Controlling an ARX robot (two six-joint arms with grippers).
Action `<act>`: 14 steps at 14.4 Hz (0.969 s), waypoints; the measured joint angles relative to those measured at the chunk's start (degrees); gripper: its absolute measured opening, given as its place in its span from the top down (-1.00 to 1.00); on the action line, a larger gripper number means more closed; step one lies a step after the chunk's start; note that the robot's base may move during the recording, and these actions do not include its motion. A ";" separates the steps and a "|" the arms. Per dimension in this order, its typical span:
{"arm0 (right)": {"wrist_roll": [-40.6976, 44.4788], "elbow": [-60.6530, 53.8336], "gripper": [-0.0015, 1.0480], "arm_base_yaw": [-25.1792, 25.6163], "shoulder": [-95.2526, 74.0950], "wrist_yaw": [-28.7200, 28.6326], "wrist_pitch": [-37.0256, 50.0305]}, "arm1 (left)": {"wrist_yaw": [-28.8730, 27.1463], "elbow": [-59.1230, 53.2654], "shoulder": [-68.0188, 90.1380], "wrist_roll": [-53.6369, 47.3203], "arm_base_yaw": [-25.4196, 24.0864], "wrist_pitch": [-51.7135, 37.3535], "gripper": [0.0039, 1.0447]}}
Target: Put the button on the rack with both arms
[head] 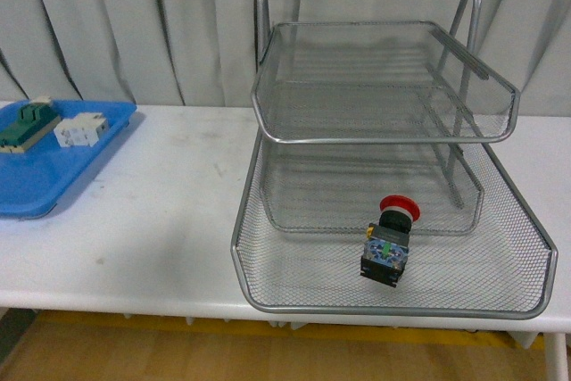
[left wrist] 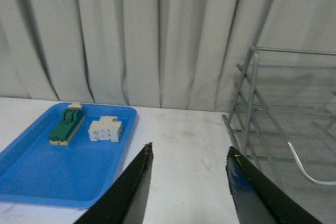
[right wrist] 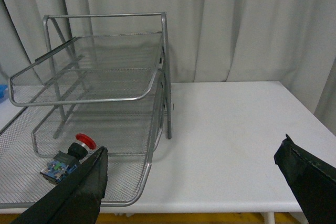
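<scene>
The button, red mushroom cap on a black body with green-blue details, lies in the bottom tier of the silver wire-mesh rack, near its front. The right wrist view shows the same button inside the rack. Neither arm appears in the front view. My left gripper is open over bare table between the blue tray and the rack, holding nothing. My right gripper is open wide beside the rack's front corner, one finger overlapping the button's view; nothing is between the fingers.
A flat blue tray at the table's left holds a green terminal block and a white block. White table lies between tray and rack. Grey curtains hang behind. The table's front edge is close.
</scene>
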State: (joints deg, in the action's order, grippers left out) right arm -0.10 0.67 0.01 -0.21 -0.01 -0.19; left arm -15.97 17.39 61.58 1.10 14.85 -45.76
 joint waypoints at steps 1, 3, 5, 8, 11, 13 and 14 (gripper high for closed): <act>0.00 0.00 -0.87 0.00 0.00 0.00 -0.02 | 2.03 -2.32 -1.86 -0.07 -0.94 0.59 0.36; 0.00 0.00 -0.87 0.00 0.00 0.02 -0.04 | 5.31 -7.28 -6.93 -0.11 -4.31 2.54 0.92; 0.00 0.00 -0.87 0.00 0.00 0.02 -0.02 | 7.34 -9.73 -12.61 -0.24 -6.75 4.46 0.97; 0.00 0.00 -0.87 0.00 0.00 0.02 -0.02 | 10.14 -13.00 -19.82 -0.26 -9.25 9.03 0.97; 0.02 0.00 -0.87 0.00 0.00 0.04 -0.04 | 15.17 -16.06 -25.49 -0.28 -15.12 9.60 0.97; 0.00 0.00 -0.87 0.00 0.00 0.02 0.00 | 15.98 -16.87 -28.96 -0.31 -14.73 14.64 0.97; 0.00 0.00 -0.87 0.00 0.00 0.02 -0.02 | 15.93 -16.87 -31.89 -0.31 -14.73 16.41 0.97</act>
State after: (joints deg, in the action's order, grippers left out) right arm -0.10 0.67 0.01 -0.21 0.01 -0.21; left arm -0.03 0.51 29.69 0.80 0.12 -29.34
